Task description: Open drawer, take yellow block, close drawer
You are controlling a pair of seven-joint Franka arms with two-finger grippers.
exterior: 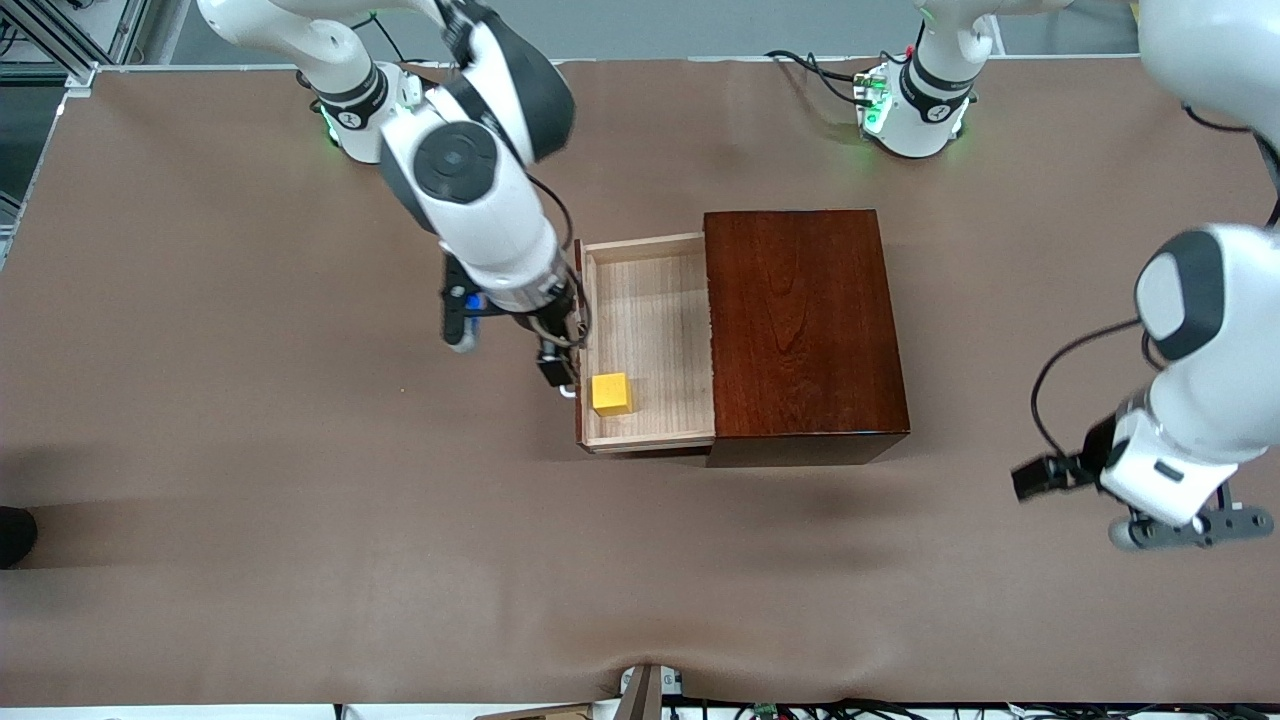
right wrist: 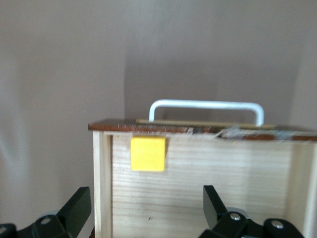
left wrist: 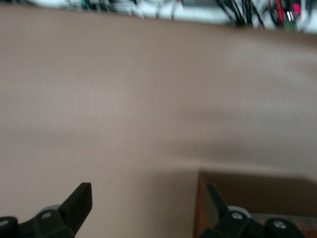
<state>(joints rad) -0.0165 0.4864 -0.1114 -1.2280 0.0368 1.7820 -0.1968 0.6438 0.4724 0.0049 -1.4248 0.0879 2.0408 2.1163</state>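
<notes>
The drawer [exterior: 650, 320] stands pulled out of the mahogany box [exterior: 805, 330] toward the right arm's end of the table. The yellow block [exterior: 611, 393] lies in it against the front panel, in the corner nearer the front camera. My right gripper [exterior: 562, 378] hangs open and empty above the drawer's front end. In the right wrist view the block [right wrist: 147, 153] lies just inside the dark front panel, with the white handle [right wrist: 205, 105] past it and the gripper [right wrist: 146, 208] above the pale floor [right wrist: 223, 168]. My left gripper [exterior: 1180, 525] is moving, open.
The brown table cover [exterior: 300, 480] runs all round the box. The left wrist view shows its gripper [left wrist: 147, 203] over bare cover, with a corner of the box [left wrist: 257, 198] beside one finger. Cables lie along the table's edge nearest the front camera.
</notes>
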